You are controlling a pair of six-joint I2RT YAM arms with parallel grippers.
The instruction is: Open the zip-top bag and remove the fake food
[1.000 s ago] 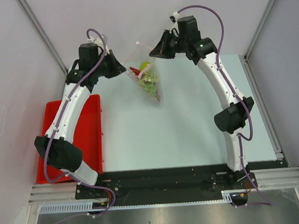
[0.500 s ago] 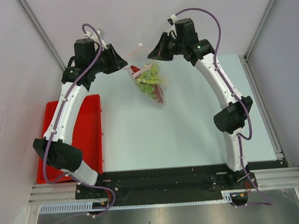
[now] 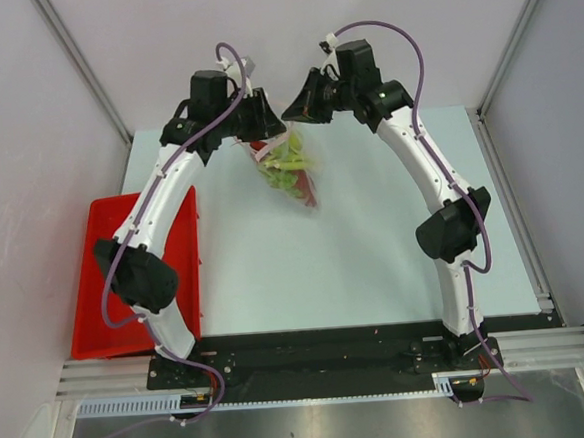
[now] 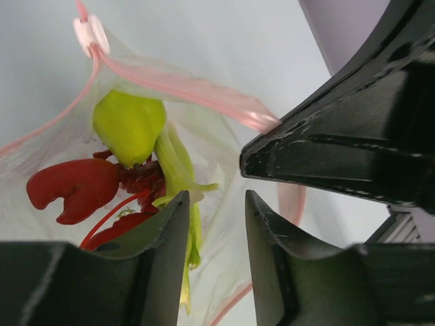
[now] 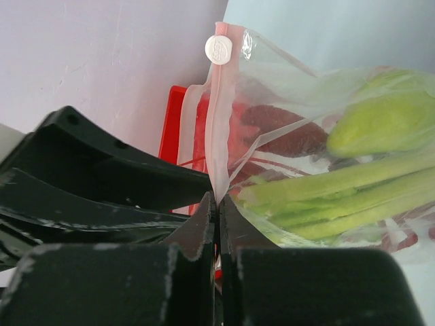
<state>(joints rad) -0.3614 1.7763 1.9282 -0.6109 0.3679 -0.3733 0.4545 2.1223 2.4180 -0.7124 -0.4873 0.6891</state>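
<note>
The zip-top bag [image 3: 291, 171] hangs in the air from my right gripper [image 5: 217, 198], which is shut on its pink zip strip [image 5: 219, 115] below the white slider [image 5: 218, 49]. The mouth is parted [image 4: 190, 87]. Inside are the red lobster [image 4: 68, 190], the yellow-green pear [image 4: 128, 125] and the pale green stalk vegetable [image 4: 178, 176]. I can pick out the dark red grape bunch beside the lobster. My left gripper [image 4: 216, 204] is open right at the bag's mouth, with bag plastic showing between its jaws. From above, the left gripper [image 3: 269, 130] and the right gripper [image 3: 291, 111] nearly meet.
A red tray [image 3: 88, 283] lies at the table's left edge under the left arm. The pale table [image 3: 355, 265] is walled by grey panels on three sides. The bag hangs over the far middle of the table.
My left arm has swung right until its open gripper is at the bag's mouth. The bag has stayed hanging from the right gripper, shifting slightly.
</note>
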